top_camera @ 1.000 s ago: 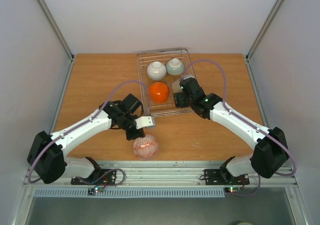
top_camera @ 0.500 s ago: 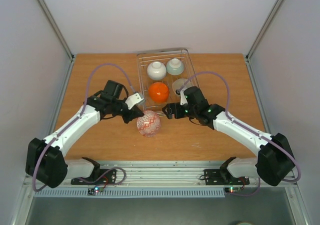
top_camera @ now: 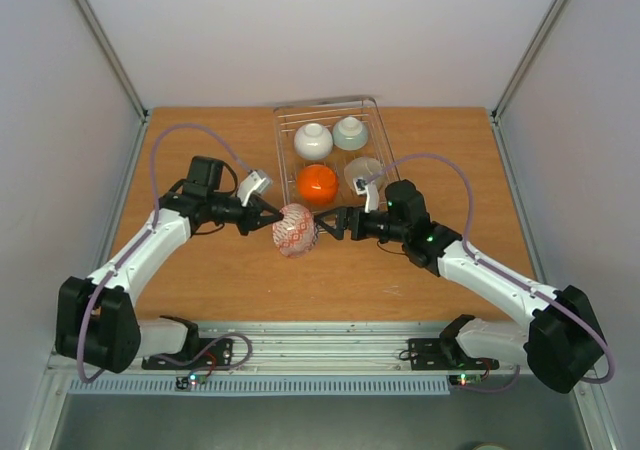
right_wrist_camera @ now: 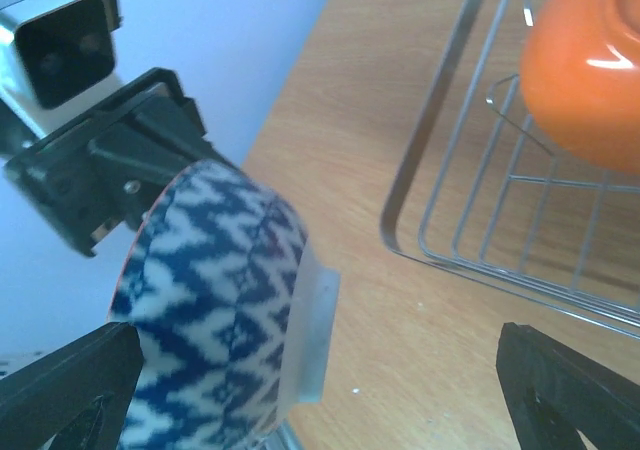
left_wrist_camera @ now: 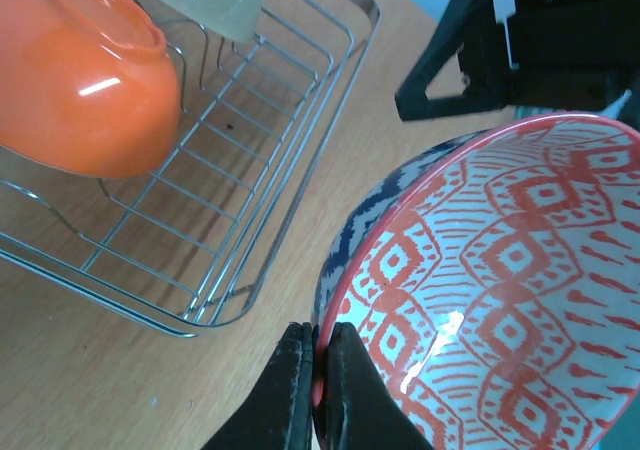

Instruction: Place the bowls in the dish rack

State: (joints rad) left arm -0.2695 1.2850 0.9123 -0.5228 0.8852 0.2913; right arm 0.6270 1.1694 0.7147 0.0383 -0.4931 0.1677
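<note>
Lifted further up the frame since half a second ago, the red-patterned bowl (top_camera: 296, 230) now hangs on its side just below the near left corner of the dish rack (top_camera: 281, 150), off the wooden table (top_camera: 200, 140). One second ago it hung lower in the left gripper, between the two arms. Its inside carries red diamonds, and its outside is a blue-and-white zigzag, seen from the right wrist (right_wrist_camera: 225, 300).

On the left wrist view the left gripper (left_wrist_camera: 315, 355) is clamped on the bowl's rim, its two fingers (left_wrist_camera: 292, 390) pressed together with the rim between them. The bowl's foot faces the right gripper (top_camera: 336, 226), which has come out of the rack and turned towards it. Its fingers (right_wrist_camera: 570, 390) are spread wide apart at the lower corners of the right wrist view, with the bowl between them; I cannot tell if they touch it.

Inside the rack, the orange bowl (top_camera: 318, 184) lies upside down at centre, a pale bowl (top_camera: 362, 174) just right of it, and a white bowl (top_camera: 313, 141) and a greyish bowl (top_camera: 350, 133) sit side by side higher up
</note>
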